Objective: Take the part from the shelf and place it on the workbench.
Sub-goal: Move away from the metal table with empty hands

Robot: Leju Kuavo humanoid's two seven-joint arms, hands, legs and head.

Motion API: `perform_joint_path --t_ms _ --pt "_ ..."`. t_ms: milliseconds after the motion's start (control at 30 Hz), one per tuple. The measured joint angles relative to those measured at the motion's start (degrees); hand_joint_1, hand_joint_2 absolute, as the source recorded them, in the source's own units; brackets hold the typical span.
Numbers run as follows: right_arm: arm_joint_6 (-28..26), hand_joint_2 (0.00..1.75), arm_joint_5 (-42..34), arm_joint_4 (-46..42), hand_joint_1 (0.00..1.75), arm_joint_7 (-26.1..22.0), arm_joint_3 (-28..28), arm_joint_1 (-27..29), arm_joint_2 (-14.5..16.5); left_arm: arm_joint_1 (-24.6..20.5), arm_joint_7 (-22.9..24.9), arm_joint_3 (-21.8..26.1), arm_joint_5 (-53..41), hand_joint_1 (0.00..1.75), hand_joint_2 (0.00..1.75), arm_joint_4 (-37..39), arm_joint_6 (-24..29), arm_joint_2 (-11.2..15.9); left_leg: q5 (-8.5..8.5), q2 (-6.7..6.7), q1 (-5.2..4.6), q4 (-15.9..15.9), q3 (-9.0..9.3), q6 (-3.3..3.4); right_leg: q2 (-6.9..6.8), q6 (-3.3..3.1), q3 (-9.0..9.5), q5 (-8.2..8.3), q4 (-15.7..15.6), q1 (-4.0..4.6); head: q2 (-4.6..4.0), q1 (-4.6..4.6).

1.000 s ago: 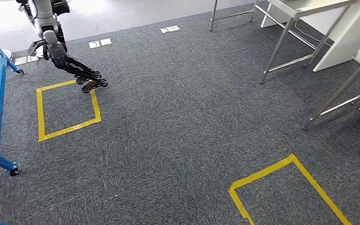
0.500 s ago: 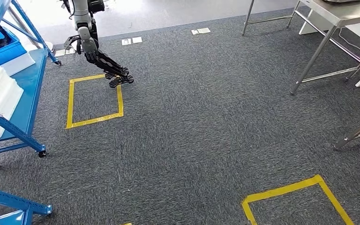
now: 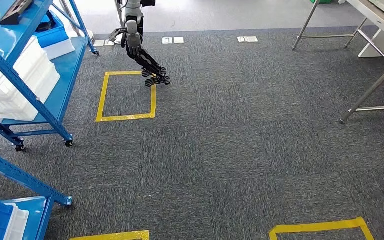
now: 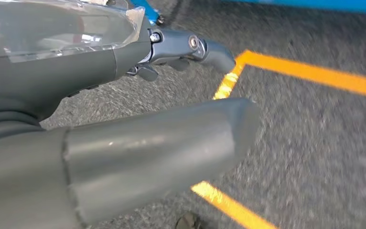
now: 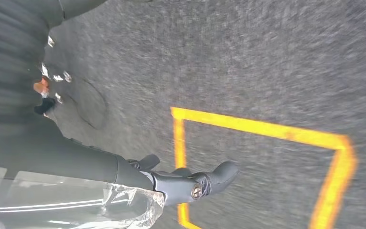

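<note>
Beside the blue shelf (image 3: 27,90), over grey carpet (image 3: 220,140), left hand (image 4: 124,143) and right hand (image 5: 171,183) hang released and empty, apparently because the robot is not yet within reach of a part.

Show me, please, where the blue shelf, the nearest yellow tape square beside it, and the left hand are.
blue shelf (image 3: 39,92): head view, bare lower deck.
yellow tape square (image 3: 100,97): head view, its left strip.
left hand (image 4: 124,157): left wrist view, grey thumb.

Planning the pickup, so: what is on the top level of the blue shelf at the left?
On the top level of the blue shelf lies a dark flat object. The picture's edge cuts off the rest of that level, so anything more there cannot be seen.
</note>
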Motion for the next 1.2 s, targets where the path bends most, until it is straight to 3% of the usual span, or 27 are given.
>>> perform_joint_path --t_ms 67,100,133,167,233,267,333,400,467,533,600,633,667,700,767,833,900,933,1000,1067,1100,1133,1167,1200 --pt "0.0 1.75 0.07 0.01 0.0 0.05 0.0 0.19 -0.03 -0.1 -0.03 0.02 0.02 0.0 0.0 0.0 0.03 0.04 0.13 -1.55 -0.03 -0.05 -0.16 0.27 1.89 -0.34 -3.63 -3.26 7.65 -0.23 0.0 0.07" --pt "0.0 1.75 0.08 0.01 0.0 0.1 -0.01 0.27 -0.08 -0.07 -0.03 0.04 0.02 0.0 0.0 0.01 0.03 0.04 0.15 -2.4 -0.03 -0.03 -0.18 0.27 2.11 -0.13 -4.96 -4.01 10.26 -0.33 0.0 0.07" --pt "0.0 1.75 0.09 0.01 0.0 0.15 -0.01 0.31 -0.13 0.0 -0.03 0.08 0.02 0.0 0.0 0.01 0.03 0.01 0.16 -3.24 -0.01 0.01 -0.14 0.23 2.22 0.37 -5.35 -3.79 10.83 -0.45 0.0 0.07" --pt "0.0 1.75 0.13 0.01 0.0 0.19 -0.01 0.3 -0.17 0.06 -0.03 0.13 0.02 0.0 0.0 0.02 0.03 -0.02 0.15 -4.07 0.04 0.07 -0.07 0.15 2.35 1.06 -4.64 -2.59 9.05 -0.66 0.0 0.07" --pt "0.0 1.75 0.25 0.01 0.0 0.21 -0.01 0.24 -0.26 0.09 -0.03 0.17 0.02 0.0 0.0 0.02 0.03 -0.07 0.04 -5.59 0.17 0.38 0.0 -0.3 3.74 2.44 -1.34 0.96 1.38 -1.32 0.0 0.09" --pt "0.0 1.75 0.27 0.03 0.0 0.21 -0.01 0.2 -0.27 0.08 -0.03 0.18 0.03 0.0 0.0 0.02 0.03 -0.05 -0.09 -6.29 0.12 0.64 -0.05 -0.66 4.52 2.62 0.0 2.33 -1.91 -1.48 0.0 0.12" --pt "0.0 1.75 0.28 0.06 0.0 0.21 0.0 0.08 -0.27 0.13 -0.05 0.21 0.06 0.0 0.0 0.02 0.04 -0.03 -0.2 -7.27 -0.04 0.84 -0.24 -1.41 5.35 1.99 1.11 3.42 -4.73 -1.37 0.0 0.12" --pt "0.0 1.75 0.3 0.07 0.0 0.22 0.01 -0.13 -0.28 0.32 -0.07 0.31 0.16 0.0 0.0 0.02 0.06 -0.02 -0.07 -7.77 0.07 0.73 -0.46 -1.98 4.36 0.92 1.35 3.73 -4.85 -1.26 0.0 0.08" --pt "0.0 1.75 0.35 0.07 0.0 0.21 0.01 -0.27 -0.31 0.38 -0.08 0.52 0.31 0.0 0.0 0.02 0.08 -0.05 -1.29 -5.78 0.2 2.54 -1.47 -2.37 3.3 -0.07 1.47 4.05 -4.97 -1.39 -0.01 -0.03" --pt "0.0 1.75 0.45 0.07 0.0 0.22 0.02 -0.15 -0.32 0.2 -0.09 0.72 0.43 0.0 0.0 0.02 0.1 -0.12 -4.83 -2.69 0.22 8.72 -4.5 -2.66 2.02 -0.93 1.36 4.05 -5.04 -1.08 -0.01 -0.18" --pt "0.0 1.75 0.55 0.07 0.0 0.3 0.02 0.04 -0.37 0.12 -0.13 0.81 0.48 0.0 0.0 0.03 0.11 -0.19 -7.85 -1.6 0.31 16.1 -8.19 -2.86 0.49 -1.34 1.28 3.88 -5.03 -0.61 0.0 -0.25" --pt "0.0 1.75 0.63 0.07 0.0 0.34 0.02 0.07 -0.4 0.17 -0.14 0.86 0.51 0.0 0.0 0.04 0.11 -0.22 -7.95 -1.42 0.33 17.64 -8.99 -2.85 -0.26 -1.44 1.27 3.81 -5.03 -0.45 0.0 -0.26" --pt "0.0 1.75 0.71 0.07 0.0 0.38 0.02 0.04 -0.43 0.23 -0.15 0.91 0.54 0.0 0.0 0.04 0.12 -0.24 -6.98 -1.23 0.32 16.94 -8.63 -2.76 -0.94 -1.52 1.28 3.73 -5.03 -0.33 0.0 -0.26" --pt "0.0 1.75 0.77 0.07 0.0 0.41 0.02 -0.01 -0.42 0.26 -0.16 0.95 0.57 0.0 0.0 0.04 0.13 -0.24 -5.24 -0.83 0.29 14.07 -7.1 -2.57 -1.59 -1.6 1.35 3.65 -5.03 -0.25 0.0 -0.26" --pt "0.0 1.75 0.87 0.07 0.0 0.57 0.03 -0.16 -0.34 0.15 -0.16 0.99 0.59 0.0 0.0 0.03 0.2 -0.23 -2.07 1.82 -0.1 6.07 -2.66 -1.89 -2.68 -1.52 1.73 3.38 -5.01 0.05 0.0 -0.24" --pt "-0.01 1.75 0.95 0.07 0.0 0.8 0.05 -0.29 -0.27 -0.05 -0.17 0.99 0.58 0.0 0.0 0.02 0.31 -0.25 -1.16 3.61 -0.67 1.89 -0.46 -1.3 -3.65 -1.14 2.14 3.08 -5.02 0.33 0.0 -0.21" --pt "-0.03 1.75 0.99 0.05 0.0 0.94 0.09 -0.43 -0.14 -0.07 -0.19 1.05 0.56 0.0 0.0 0.02 0.43 -0.25 -1.09 2.51 -0.97 1.37 -0.5 -0.89 -4.76 -0.64 2.51 2.94 -5.26 0.43 0.0 -0.21" --pt "-0.04 1.75 1.01 0.04 0.0 0.96 0.11 -0.51 -0.09 -0.02 -0.19 1.09 0.56 0.0 0.0 0.02 0.46 -0.3 -0.8 1.88 -0.86 0.9 -0.25 -0.62 -4.62 -0.41 2.55 2.74 -5.13 0.38 0.0 -0.22" --pt "-0.06 1.75 1.05 0.03 0.0 0.97 0.15 -0.51 0.01 -0.07 -0.19 1.15 0.57 0.0 0.0 0.02 0.51 -0.39 -0.03 0.55 -0.42 -0.18 0.27 0.1 -1.95 -0.33 1.43 1.0 -2.14 0.31 0.0 -0.15" --pt "-0.07 1.75 1.07 0.04 0.0 0.97 0.15 -0.31 0.0 -0.2 -0.18 1.17 0.57 0.0 0.0 0.02 0.54 -0.47 0.34 -0.8 -0.16 -0.54 0.31 0.45 1.27 -0.7 -1.6 -1.96 4.31 0.01 0.0 -0.06" --pt "-0.07 1.75 1.05 0.04 0.0 0.98 0.15 -0.17 -0.05 -0.21 -0.17 1.19 0.57 0.0 0.0 0.02 0.52 -0.51 0.37 -1.66 -0.16 -0.52 0.21 0.41 1.85 -0.66 -3.38 -3.13 7.78 -0.11 0.0 -0.03" --pt "-0.07 1.75 1.02 0.04 0.0 1.0 0.15 -0.05 -0.11 -0.16 -0.14 1.22 0.58 0.0 0.0 0.02 0.51 -0.58 0.4 -2.51 -0.15 -0.5 0.19 0.36 2.05 -0.35 -4.52 -3.54 9.77 -0.24 0.0 -0.04" --pt "-0.07 1.75 1.01 0.04 0.0 1.01 0.14 0.03 -0.15 -0.1 -0.1 1.26 0.6 0.0 0.0 0.02 0.49 -0.65 0.42 -3.38 -0.1 -0.45 0.21 0.26 2.17 0.22 -4.69 -2.94 9.62 -0.4 0.0 -0.04" --pt "-0.07 1.75 0.99 0.05 0.0 1.02 0.14 0.1 -0.2 -0.04 -0.07 1.29 0.61 0.0 0.0 0.02 0.47 -0.7 0.42 -4.33 -0.01 -0.35 0.24 0.1 2.36 1.0 -3.98 -1.55 7.56 -0.63 0.0 -0.04"
